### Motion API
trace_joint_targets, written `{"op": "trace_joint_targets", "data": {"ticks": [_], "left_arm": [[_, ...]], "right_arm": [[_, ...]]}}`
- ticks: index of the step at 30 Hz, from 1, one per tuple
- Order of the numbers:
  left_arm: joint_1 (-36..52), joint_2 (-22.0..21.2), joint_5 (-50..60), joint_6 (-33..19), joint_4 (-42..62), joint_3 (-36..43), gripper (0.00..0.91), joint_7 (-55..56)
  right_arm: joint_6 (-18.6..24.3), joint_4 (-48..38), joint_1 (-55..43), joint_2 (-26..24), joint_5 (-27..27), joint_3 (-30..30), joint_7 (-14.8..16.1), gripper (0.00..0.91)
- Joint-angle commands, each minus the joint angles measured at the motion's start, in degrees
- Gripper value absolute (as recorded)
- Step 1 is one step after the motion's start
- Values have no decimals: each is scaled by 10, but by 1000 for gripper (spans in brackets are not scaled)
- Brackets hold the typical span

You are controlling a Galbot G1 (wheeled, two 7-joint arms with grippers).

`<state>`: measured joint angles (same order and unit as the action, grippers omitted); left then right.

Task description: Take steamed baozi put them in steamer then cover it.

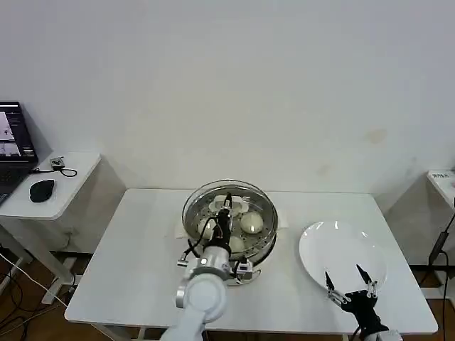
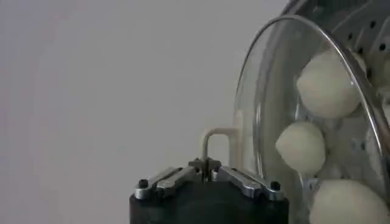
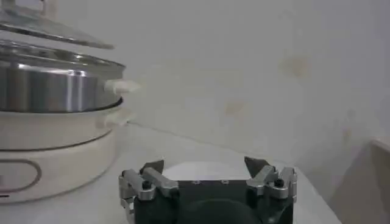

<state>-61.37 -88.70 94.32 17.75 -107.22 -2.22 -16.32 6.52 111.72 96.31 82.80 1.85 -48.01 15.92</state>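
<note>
The steamer [image 1: 268,237] stands mid-table, a shiny steel pot [image 3: 55,91] on a whitish base. Steamed baozi [image 1: 252,223] lie inside; three cream buns [image 2: 326,85] show through the glass lid [image 2: 268,91]. My left gripper [image 1: 225,213] is shut on the lid's cream loop handle [image 2: 210,137]. It holds the lid [image 3: 49,30] slightly tilted, just over the pot's rim. My right gripper [image 1: 352,284] stands open with nothing in it, over the near edge of the white plate [image 1: 341,245].
At the far left, a side table [image 1: 71,177] holds a laptop [image 1: 14,149] and a black mouse [image 1: 41,190]. A white wall rises behind the table. Bare tabletop lies left of the steamer and between the steamer and the plate.
</note>
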Motion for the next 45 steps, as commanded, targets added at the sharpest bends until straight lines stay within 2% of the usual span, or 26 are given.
{"op": "trace_joint_targets", "data": {"ticks": [1, 36, 38, 45], "left_arm": [[-1, -26, 28, -4, 15, 7, 0, 4], [-8, -30, 11, -16, 38, -13, 0, 26], [-11, -30, 8, -16, 34, -12, 907, 29], [-21, -29, 3, -16, 11, -10, 907, 29]], "right_arm": [[0, -2, 0, -1, 0, 1, 0, 907], [2, -9, 1, 2, -11, 15, 3, 907], [2, -10, 1, 2, -12, 16, 3, 907], [2, -10, 1, 2, -16, 19, 4, 907]]}}
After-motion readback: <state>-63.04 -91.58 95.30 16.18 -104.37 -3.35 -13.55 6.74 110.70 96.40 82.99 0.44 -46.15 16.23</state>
